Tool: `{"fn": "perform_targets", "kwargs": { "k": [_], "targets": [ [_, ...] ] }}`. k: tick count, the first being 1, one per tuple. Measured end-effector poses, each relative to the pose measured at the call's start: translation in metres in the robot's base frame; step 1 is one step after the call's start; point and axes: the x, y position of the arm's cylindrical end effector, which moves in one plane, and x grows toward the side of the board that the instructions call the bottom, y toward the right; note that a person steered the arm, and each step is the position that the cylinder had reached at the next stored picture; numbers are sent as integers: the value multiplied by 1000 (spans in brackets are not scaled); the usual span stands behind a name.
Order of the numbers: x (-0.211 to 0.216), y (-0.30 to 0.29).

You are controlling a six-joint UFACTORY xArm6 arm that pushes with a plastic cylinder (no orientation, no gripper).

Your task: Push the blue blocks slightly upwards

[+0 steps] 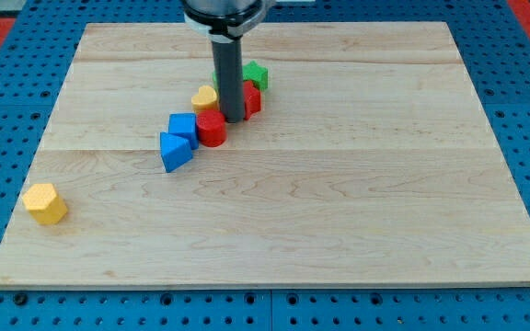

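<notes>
Two blue blocks sit left of the board's middle: a blue cube (184, 126) and, just below-left of it and touching, a blue triangular block (174, 152). A red cylinder (213, 129) touches the blue cube's right side. My tip (234, 119) is at the lower end of the dark rod, just right of and above the red cylinder, between a yellow block (205, 97) on its left and a red block (251, 97) on its right. The tip is about one block width to the right of the blue cube, not touching either blue block.
A green block (255, 74) sits above the red block, partly behind the rod. A yellow hexagonal block (44, 203) lies alone near the board's left edge. The wooden board (339, 202) lies on a blue pegboard.
</notes>
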Motion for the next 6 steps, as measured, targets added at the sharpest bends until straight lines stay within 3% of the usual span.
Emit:
{"fn": "perform_targets", "kwargs": {
  "k": [1,3,4,5,6],
  "targets": [
    [5,-18],
    [89,23],
    [108,-30],
    [100,-75],
    [84,-75]
  ]
}}
